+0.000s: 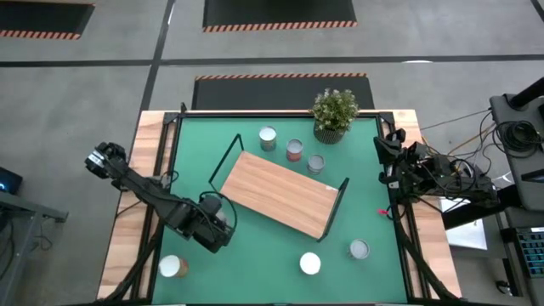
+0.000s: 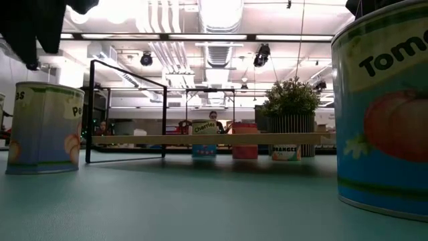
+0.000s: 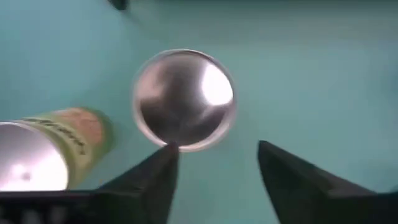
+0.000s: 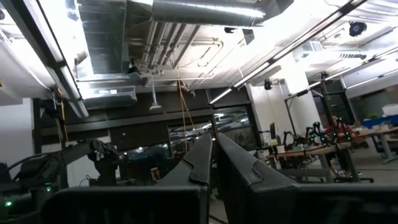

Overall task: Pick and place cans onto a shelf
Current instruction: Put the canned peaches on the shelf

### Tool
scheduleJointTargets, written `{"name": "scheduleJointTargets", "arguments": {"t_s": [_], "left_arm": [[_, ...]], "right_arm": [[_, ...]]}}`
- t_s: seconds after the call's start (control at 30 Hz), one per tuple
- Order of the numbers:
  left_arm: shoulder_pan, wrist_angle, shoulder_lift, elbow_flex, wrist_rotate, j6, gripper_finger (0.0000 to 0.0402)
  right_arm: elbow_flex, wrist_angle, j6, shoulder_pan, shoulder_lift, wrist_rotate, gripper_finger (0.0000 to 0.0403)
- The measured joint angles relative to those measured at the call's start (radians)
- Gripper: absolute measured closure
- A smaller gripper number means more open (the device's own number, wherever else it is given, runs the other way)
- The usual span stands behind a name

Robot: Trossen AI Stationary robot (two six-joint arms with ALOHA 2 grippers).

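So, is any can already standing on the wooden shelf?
No, in the high view the shelf has a bare wooden top, and every can, such as the three cans beside the plant, stands on the green mat.

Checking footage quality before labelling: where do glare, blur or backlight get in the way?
Left wrist view: glare on the silvery can top, edges soft. Low view: ceiling lights blow out; the nearest can looms cropped. Right wrist view: bright ceiling strips, dark fingers in silhouette. High view: even light.
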Motion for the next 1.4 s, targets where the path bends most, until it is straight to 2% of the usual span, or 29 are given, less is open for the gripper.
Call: {"name": "scheduleJointTargets", "arguments": {"t_s": [0.17, 0.33, 0.7, 1.4], "left_arm": [[0.007, -0.01, 0.0, -0.011, -0.052, -0.019, 0.0085], [0.026, -0.009, 0.001, -0.022, -0.06, -0.012, 0.0043], [0.032, -0.011, 0.018, -0.03, -0.104, -0.013, 0.0044], [0.032, -0.036, 0.091, -0.034, -0.123, -0.013, 0.0045]], "right_arm": [[0.0, -0.011, -0.016, 0.0, 0.0, 0.0, 0.039], [0.0, -0.01, -0.018, 0.0, 0.0, 0.0, 0.039], [0.011, -0.018, -0.029, 0.0, 0.0, 0.0, 0.039], [0.02, -0.047, -0.042, 0.0, 0.0, -0.001, 0.039]]}}
